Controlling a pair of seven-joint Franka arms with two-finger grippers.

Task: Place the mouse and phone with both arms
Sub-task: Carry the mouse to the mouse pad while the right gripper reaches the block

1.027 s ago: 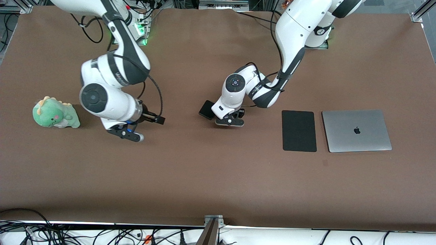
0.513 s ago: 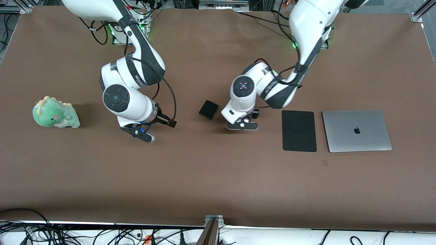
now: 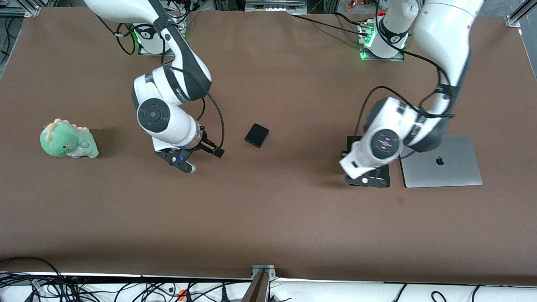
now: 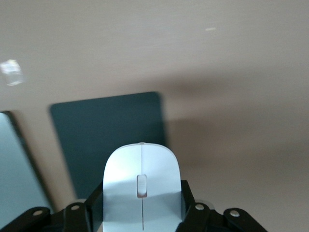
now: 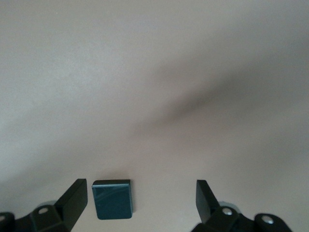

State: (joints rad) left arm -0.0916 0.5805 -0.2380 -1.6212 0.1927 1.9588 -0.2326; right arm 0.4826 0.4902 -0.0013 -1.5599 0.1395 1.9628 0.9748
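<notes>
The white mouse [image 4: 142,186] is gripped between my left gripper's [image 4: 142,205] black fingers; it is hidden under the wrist in the front view. My left gripper [image 3: 368,179] hangs over the edge of the large black pad [image 3: 386,174] that lies beside the laptop; the pad also shows in the left wrist view [image 4: 106,135]. The black phone [image 3: 256,135] lies flat on the brown table mid-way between the arms. My right gripper [image 3: 186,157] is open and empty, over the table beside the phone toward the right arm's end. In the right wrist view the phone [image 5: 112,199] lies between the open fingers, close to one finger [image 5: 75,195].
A closed silver laptop [image 3: 440,161] lies beside the pad toward the left arm's end; its edge shows in the left wrist view [image 4: 14,159]. A green plush dinosaur [image 3: 67,139] sits toward the right arm's end. The table is covered with a brown mat [image 3: 268,218].
My left arm has carried the mouse from beside the phone to over the black pad. My right arm has moved toward the phone, still open. The phone has not moved.
</notes>
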